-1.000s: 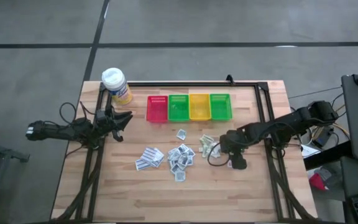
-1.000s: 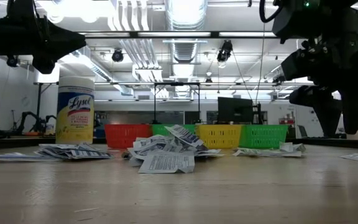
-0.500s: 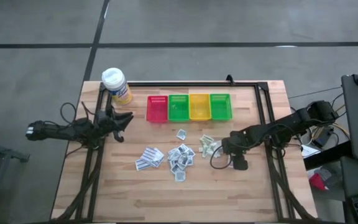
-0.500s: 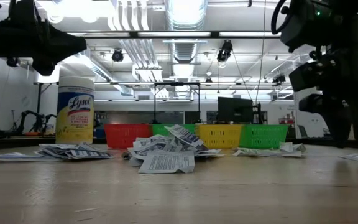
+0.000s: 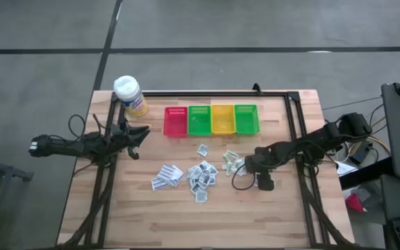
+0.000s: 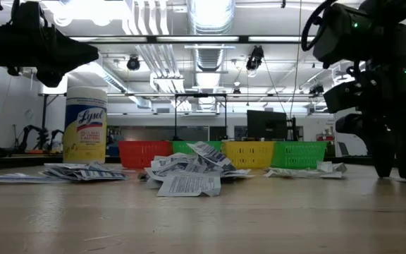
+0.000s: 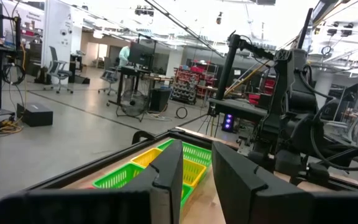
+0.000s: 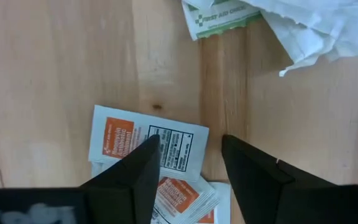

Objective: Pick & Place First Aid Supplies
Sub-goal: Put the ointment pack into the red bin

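I see a wide workshop room behind the wooden bench (image 5: 255,215). The left end effector (image 5: 139,132) hovers at the left, half closed, holding nothing. The right end effector (image 8: 185,165) points down, partly open, above an orange-printed sachet (image 8: 146,142) right of the sachet pile (image 5: 201,173).

**Robot body: 2 dark arms**

Both arms matte black w/ chunky jointed links. Black cables loop along each. Left gripper (image 7: 196,180) & right gripper (image 8: 188,171): 2 flat, angular black fingers apiece. Small green LEDs on right arm housing.
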Robot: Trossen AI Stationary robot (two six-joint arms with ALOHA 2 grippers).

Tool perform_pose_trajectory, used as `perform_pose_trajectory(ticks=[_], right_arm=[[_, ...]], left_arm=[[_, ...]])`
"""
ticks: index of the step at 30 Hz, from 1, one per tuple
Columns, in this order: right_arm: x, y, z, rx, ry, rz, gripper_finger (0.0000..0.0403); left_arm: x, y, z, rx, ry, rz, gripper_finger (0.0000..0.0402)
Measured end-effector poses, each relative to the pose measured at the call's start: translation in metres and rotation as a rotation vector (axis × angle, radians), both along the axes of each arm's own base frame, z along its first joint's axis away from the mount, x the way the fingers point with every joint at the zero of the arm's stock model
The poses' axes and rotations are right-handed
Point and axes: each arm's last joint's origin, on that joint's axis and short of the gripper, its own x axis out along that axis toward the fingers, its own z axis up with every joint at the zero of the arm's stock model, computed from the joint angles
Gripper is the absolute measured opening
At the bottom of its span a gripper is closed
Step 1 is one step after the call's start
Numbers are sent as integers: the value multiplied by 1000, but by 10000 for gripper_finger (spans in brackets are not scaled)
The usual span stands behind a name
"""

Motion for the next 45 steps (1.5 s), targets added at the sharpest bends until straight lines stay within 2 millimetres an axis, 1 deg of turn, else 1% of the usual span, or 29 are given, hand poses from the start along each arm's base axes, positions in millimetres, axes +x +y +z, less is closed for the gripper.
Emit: perform_pose_trajectory(ticks=[5,8,14,28,42,45], right_arm=[[5,1,-6,-16,44,1,163],[6,1,-5,-17,44,0,150],[6,1,5,-26,-2,-5,119],[5,0,5,-35,4,-6,55],[5,0,5,-39,7,-33,11],[5,0,5,-39,7,-42,9]], left_arm=[[0,0,0,0,0,0,83],[0,0,0,0,0,0,83],[0,0,0,0,-1,0,83],[0,0,0,0,-1,0,83],[0,0,0,0,-1,0,83],[0,0,0,0,-1,0,83]])
